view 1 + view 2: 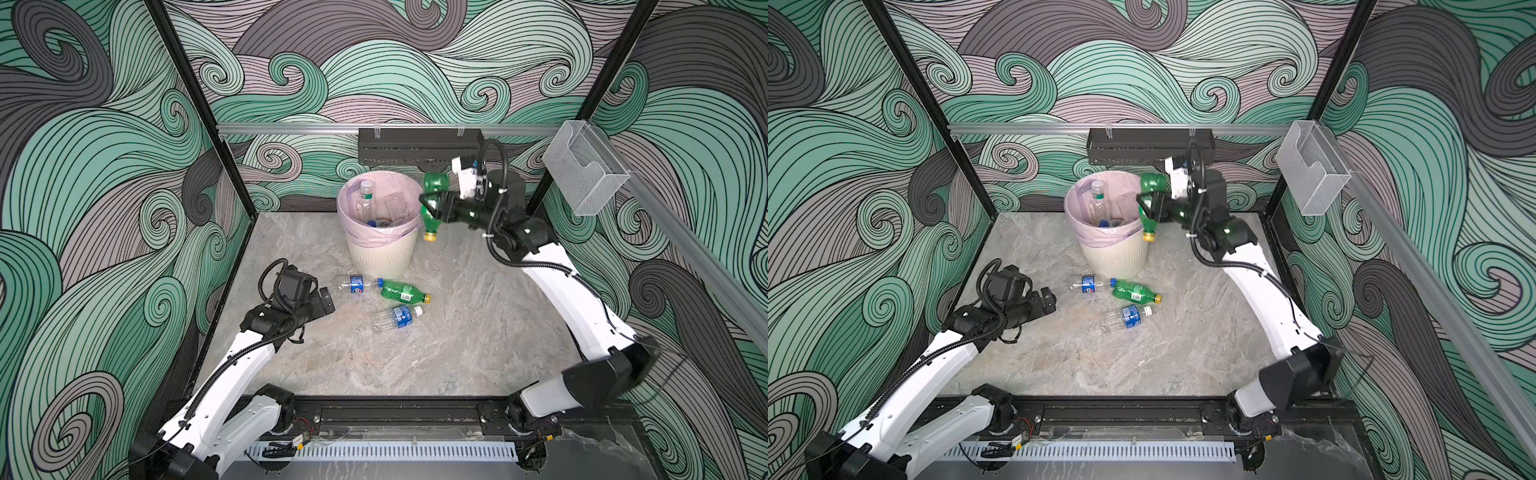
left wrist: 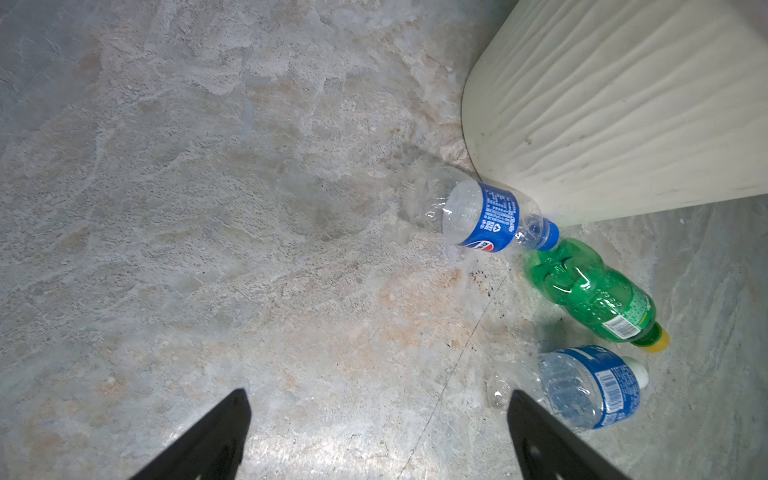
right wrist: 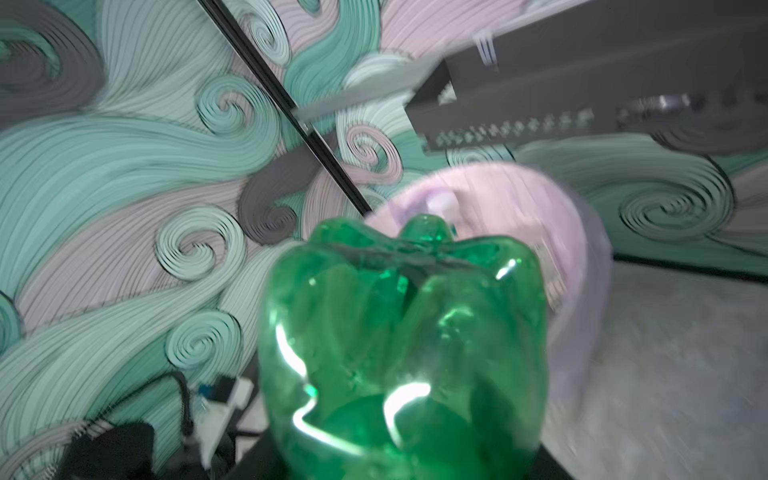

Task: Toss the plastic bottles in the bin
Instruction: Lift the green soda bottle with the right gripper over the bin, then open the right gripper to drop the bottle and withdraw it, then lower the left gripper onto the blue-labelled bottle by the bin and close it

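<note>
Raised bottle: a green bottle [image 1: 435, 185] [image 1: 1152, 185] is hanging upside down in the upper middle of both top views. Its lobed base is pointing up and its yellow cap [image 1: 430, 237] is pointing down. The plastic is glossy and translucent.
Raised bottle, place: it is hovering just beside the bin's right rim, above the table [image 1: 374, 365].
Right gripper: the right gripper [image 1: 432, 204] [image 1: 1150, 206] is straddling that bottle's middle, one black finger on each side. Whether it is squeezing or letting go I cannot tell, as the right wrist view is blurring all but the green base.
Left gripper: the left gripper [image 1: 326, 302] [image 2: 376, 436] is hovering low at centre left, jaws spread wide and gripping nothing.
Bin: the bin [image 1: 382, 257] [image 1: 1115, 257] [image 2: 623, 104] is standing upright just above mid-frame, cream and ribbed, with a pale pink bag [image 3: 582, 249] folding over its rim.
Inside the bin: a white-green labelled bottle [image 1: 365, 199] [image 1: 1098, 199] is leaning against the left inner wall, with other clear ones lying beneath it.
On the table: three more are lying on their sides below the bin.
- a blue-capped clear bottle [image 1: 357, 284] [image 1: 1090, 284] [image 2: 486, 216] is lying just beside the bin's foot
- a second green bottle [image 1: 403, 291] [image 1: 1136, 291] [image 2: 590, 291] is lying with its base just beside that blue cap
- a white-capped clear bottle [image 1: 397, 316] [image 1: 1125, 316] [image 2: 582, 390] with a blue label is lying lowest
</note>
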`<action>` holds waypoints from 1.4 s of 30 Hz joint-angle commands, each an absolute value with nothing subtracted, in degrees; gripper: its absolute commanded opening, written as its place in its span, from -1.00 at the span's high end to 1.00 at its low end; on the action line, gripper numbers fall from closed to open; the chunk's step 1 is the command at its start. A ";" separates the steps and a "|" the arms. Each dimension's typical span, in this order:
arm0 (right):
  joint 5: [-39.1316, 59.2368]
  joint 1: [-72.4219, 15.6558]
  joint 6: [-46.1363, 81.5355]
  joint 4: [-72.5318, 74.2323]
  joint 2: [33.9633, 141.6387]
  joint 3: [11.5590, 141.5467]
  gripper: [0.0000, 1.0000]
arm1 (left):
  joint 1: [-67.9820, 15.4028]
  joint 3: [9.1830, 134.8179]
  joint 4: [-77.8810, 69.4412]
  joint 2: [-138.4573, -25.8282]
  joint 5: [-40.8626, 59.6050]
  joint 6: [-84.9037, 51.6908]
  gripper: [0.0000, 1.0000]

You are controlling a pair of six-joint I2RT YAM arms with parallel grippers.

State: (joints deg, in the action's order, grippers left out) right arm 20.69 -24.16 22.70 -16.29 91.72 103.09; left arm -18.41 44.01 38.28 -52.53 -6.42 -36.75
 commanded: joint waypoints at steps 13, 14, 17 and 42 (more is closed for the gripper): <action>14.31 -26.63 18.05 -10.51 84.51 90.60 -0.99 | -18.05 42.49 35.90 -48.69 -0.88 -34.39 -0.97; 14.27 -26.63 17.19 -11.15 82.86 88.65 -0.99 | -17.99 42.62 35.82 -49.17 -0.88 -34.37 -0.98; 14.61 -26.57 14.72 -13.81 78.00 82.75 -0.99 | -18.08 43.22 35.43 -51.04 -0.42 -34.62 -0.97; 20.44 -27.42 6.81 -22.39 64.94 52.99 -0.92 | -18.11 43.65 29.25 -60.77 1.21 -49.77 -0.97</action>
State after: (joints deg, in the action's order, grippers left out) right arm 20.97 -27.20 6.63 -24.18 65.43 53.36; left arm -18.39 42.06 31.40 -58.59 -0.47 -43.29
